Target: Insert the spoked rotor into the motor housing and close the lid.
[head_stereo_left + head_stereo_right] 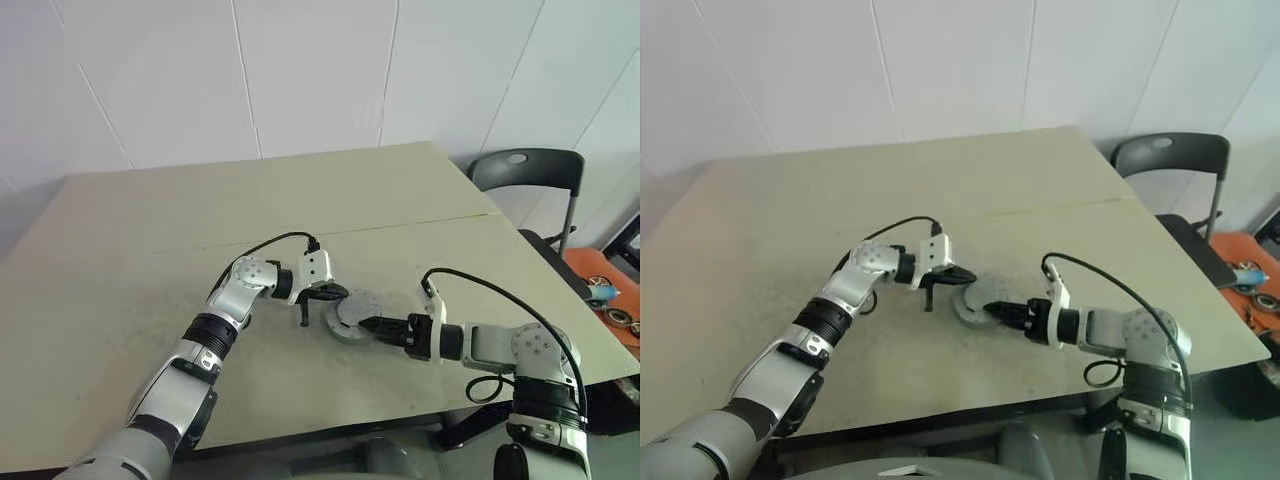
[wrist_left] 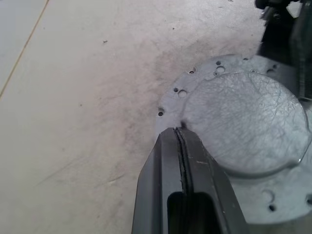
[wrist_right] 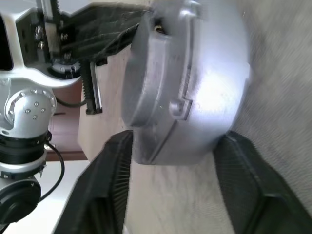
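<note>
The motor housing (image 1: 350, 315) is a silver round body on the table, with a plain flat face and a holed flange (image 2: 181, 92). Its windings do not show. My left gripper (image 1: 338, 296) is shut, and its fingertips (image 2: 180, 132) rest on the flange at the housing's far-left edge. My right gripper (image 1: 368, 323) comes in from the right. Its two fingers (image 3: 114, 161) straddle the body (image 3: 195, 83), one against each side. A seam runs round the body's side. I cannot tell the lid apart from the body. The spoked rotor is out of view.
The beige table (image 1: 250, 200) has a seam across its middle, and its front edge lies close below the arms. A black chair (image 1: 530, 170) stands past the table's right edge, with an orange tray of small parts (image 1: 605, 290) on the floor beside it.
</note>
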Action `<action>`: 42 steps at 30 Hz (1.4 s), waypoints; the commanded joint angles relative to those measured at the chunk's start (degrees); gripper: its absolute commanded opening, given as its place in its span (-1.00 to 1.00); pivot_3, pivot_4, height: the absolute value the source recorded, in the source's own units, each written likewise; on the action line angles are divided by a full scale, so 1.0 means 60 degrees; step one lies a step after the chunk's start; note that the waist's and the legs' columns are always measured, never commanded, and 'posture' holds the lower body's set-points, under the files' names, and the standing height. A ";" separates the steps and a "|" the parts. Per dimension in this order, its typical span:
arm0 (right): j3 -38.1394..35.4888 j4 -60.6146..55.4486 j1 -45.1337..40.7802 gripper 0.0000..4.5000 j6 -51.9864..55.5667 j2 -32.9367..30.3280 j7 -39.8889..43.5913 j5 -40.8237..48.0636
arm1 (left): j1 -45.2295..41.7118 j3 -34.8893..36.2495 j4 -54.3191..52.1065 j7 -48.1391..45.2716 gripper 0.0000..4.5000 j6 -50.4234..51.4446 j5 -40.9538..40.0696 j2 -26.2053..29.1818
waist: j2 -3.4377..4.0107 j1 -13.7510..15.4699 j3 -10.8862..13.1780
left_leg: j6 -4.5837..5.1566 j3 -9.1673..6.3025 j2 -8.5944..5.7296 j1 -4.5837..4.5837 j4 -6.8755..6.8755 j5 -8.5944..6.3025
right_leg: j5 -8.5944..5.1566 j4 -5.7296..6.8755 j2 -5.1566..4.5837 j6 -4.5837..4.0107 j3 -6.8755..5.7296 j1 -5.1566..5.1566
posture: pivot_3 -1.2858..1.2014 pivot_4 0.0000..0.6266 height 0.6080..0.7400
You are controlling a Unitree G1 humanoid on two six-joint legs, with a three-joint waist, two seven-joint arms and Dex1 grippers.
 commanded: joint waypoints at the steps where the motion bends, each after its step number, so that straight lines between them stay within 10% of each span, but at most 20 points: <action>1: -0.0149 0.0074 -0.0260 -0.29 0.0047 0.0357 -0.0210 0.0156 | 0.0026 -0.0192 0.0152 -0.0064 -1.00 0.0046 0.0228 0.0056 | 0.0010 -0.0038 -0.0006 | -0.0001 0.0006 0.0001 0.0007 0.0001 0.0000 | 0.0001 0.0007 0.0001 -0.0001 0.0001 0.0001 | 0.03 -1.00 1.00; 11: -0.0624 0.0257 -0.0428 -0.39 -0.0195 0.0841 -0.0596 -0.0230 | 0.0065 -0.0093 0.0124 0.0174 -1.00 -0.0089 0.0171 0.0037 | 0.0014 -0.0060 -0.0006 | -0.0015 0.0008 0.0002 0.0024 0.0023 0.0012 | 0.0011 0.0030 0.0005 -0.0011 -0.0002 0.0013 | 0.03 -1.00 1.00; 19: -0.0790 0.0137 -0.0430 -0.42 -0.0597 0.1140 -0.0569 -0.0346 | -0.1049 0.2360 0.0735 0.2437 -1.00 0.0156 -0.1433 -0.0563 | 0.0013 -0.0046 0.0010 | -0.0027 0.0003 0.0003 -0.0001 0.0025 0.0018 | 0.0023 0.0038 0.0005 -0.0010 -0.0006 -0.0029 | 0.03 -1.00 1.00; 36: -0.2591 0.0335 -0.1424 -0.43 -0.2777 0.2575 -0.1466 0.0793 | 0.1162 0.5611 -0.2544 0.3665 -1.00 0.5648 -0.5343 -0.0167 | 0.0032 -0.0024 0.0015 | -0.0076 -0.0001 -0.0001 -0.0108 0.0004 0.0044 | 0.0061 0.0020 -0.0004 -0.0068 -0.0005 -0.0197 | 0.03 -1.00 1.00; 42: -0.2641 0.0712 -0.1921 -0.43 -0.3771 0.2680 -0.1614 0.0952 | 0.1639 0.6973 -0.2661 0.5183 -0.29 0.7842 -0.7101 -0.0795 | 0.0031 0.0010 0.0014 | -0.0093 0.0000 -0.0015 -0.0218 0.0011 0.0053 | 0.0075 0.0015 -0.0025 -0.0087 -0.0005 -0.0295 | 0.03 -1.00 1.00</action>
